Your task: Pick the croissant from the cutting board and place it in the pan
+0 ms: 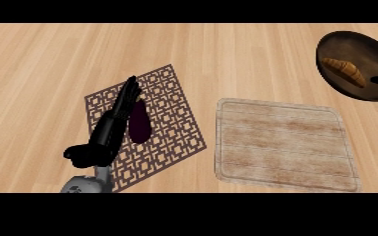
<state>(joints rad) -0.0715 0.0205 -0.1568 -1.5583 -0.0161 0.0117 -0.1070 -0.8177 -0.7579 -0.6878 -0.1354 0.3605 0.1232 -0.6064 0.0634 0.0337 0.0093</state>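
The golden-brown croissant [345, 70] lies inside the dark round pan [332, 80] at the right edge of the head view. The pale wooden cutting board [284, 145] sits at lower right of centre, nothing on it. My left hand [107, 135] is at lower left with straight fingers pointing up and away, resting over the patterned mat; nothing is in it. My right hand does not show.
A brown lattice-patterned mat [166, 115] lies left of the board with a dark purple eggplant [139, 122] on it, right beside my left hand's fingers. Light wooden counter [221, 50] stretches all around.
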